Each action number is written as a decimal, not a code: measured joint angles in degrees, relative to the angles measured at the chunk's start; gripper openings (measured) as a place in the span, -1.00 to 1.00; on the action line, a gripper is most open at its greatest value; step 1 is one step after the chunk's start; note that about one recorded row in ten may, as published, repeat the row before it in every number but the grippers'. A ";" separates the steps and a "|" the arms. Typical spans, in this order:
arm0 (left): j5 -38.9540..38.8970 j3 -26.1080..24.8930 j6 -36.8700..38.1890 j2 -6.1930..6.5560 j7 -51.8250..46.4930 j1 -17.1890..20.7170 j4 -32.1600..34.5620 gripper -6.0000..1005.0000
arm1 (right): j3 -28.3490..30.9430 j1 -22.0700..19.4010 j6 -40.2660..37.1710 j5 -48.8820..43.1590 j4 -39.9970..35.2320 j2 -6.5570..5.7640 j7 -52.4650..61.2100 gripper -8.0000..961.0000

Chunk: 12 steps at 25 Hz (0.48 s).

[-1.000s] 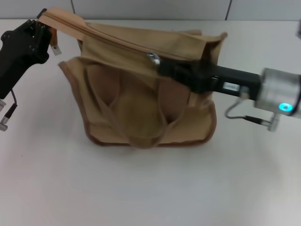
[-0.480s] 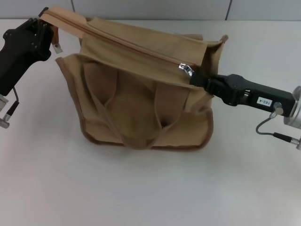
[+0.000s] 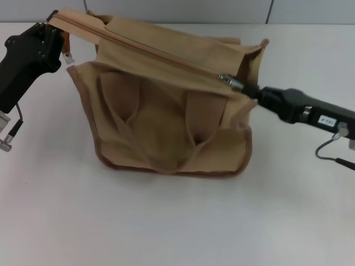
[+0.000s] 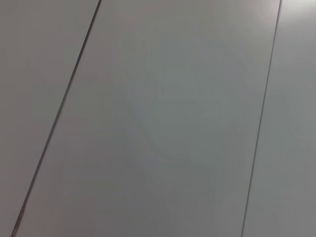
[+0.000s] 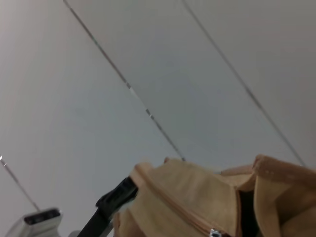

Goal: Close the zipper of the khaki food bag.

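**Pulling the zipper shut along a stretched bag**

Holding the far-left corner of the bag (image 3: 166, 105) up and taut, the left gripper (image 3: 49, 37) has its fingers clamped on the fabric end of the top panel, where a small tag hangs just beside them. That grip seems meant to anchor the bag, so the panel lies stretched rather than bunching under the pull from the other side.

The bag sits on the white surface (image 3: 177, 221), front pockets and looped handles facing the camera. The zipper (image 3: 150, 52) runs diagonally across the top panel from the left gripper's corner down toward the right.

The right gripper (image 3: 247, 90) reaches in from the right, level with the panel, its fingers narrow and pinched on the silver pull (image 3: 226, 79). The pull sits close to the bag's right end, with the line behind it looking closed; only a short stretch appears left, so the task seems nearly finished.

The right wrist view catches the bag top from its right end, with the pull (image 5: 214, 232) at the frame edge and the left gripper (image 5: 117, 195) beyond. The left wrist view shows only plain grey panels.

The remaining pull likely needs to keep following the zipper line, or the slider could bind.
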 joint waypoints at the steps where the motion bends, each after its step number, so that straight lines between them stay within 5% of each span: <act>1: -0.01 0.01 -0.01 0.00 0.06 0.00 -0.02 -0.90 | 0.94 -0.38 -0.10 0.00 0.01 0.11 -0.16 -0.92; 12: -0.24 -1.46 3.40 0.10 3.68 0.23 -0.64 -0.84 | 7.30 -4.05 -3.27 -0.01 -0.36 1.13 -5.23 -0.73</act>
